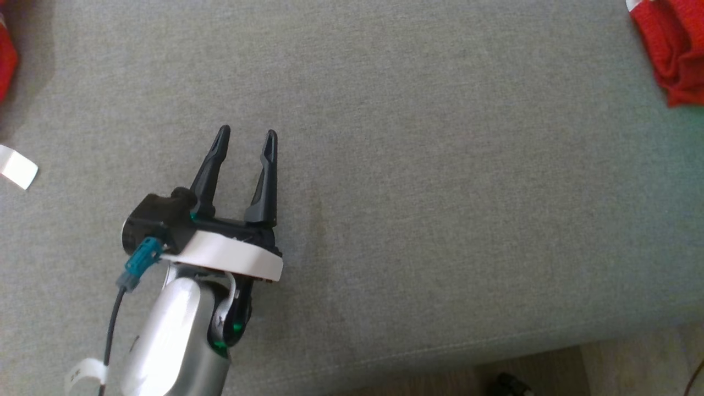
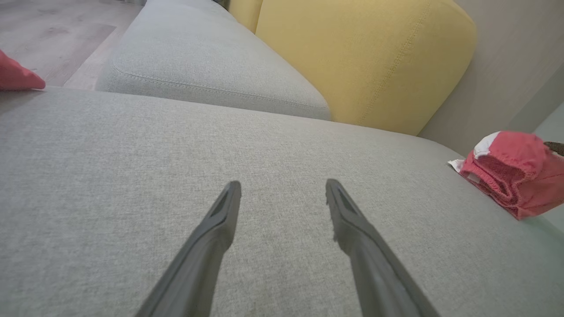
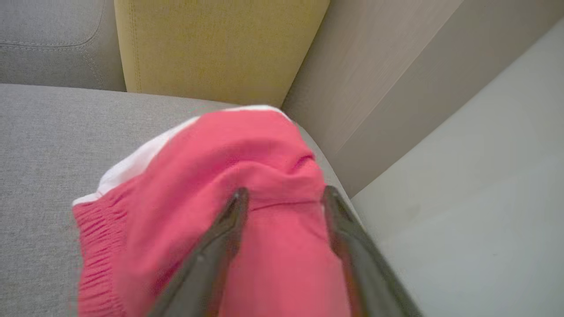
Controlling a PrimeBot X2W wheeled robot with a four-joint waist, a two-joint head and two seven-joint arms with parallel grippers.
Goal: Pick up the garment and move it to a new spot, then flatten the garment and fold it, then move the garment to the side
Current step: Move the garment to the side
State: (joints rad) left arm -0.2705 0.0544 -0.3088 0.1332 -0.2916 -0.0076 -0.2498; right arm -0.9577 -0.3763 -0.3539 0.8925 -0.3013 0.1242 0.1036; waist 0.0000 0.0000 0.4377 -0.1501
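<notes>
1. Head cam: L gripper (image 1: 247,132) hovers over the grey seat (image 1: 412,192) at lower left, fingers spread wide, nothing btwn them. Garment (image 1: 674,49) is red and bunched, far top right by the seat's corner, well apart from the L gripper. White tag (image 1: 17,168) at left edge.
2. L wrist cam: L fingers apart, bare seat past the tips. Garment lies at right near the seat's edge, white trim showing. Yellow cushion (image 2: 365,57) behind.
3. R wrist cam: R gripper (image 3: 284,193) right over the garment, fingers parted, red cloth under the gap, no pinch on it. Yellow cushion behind, wall (image 3: 396,66) at right.
</notes>
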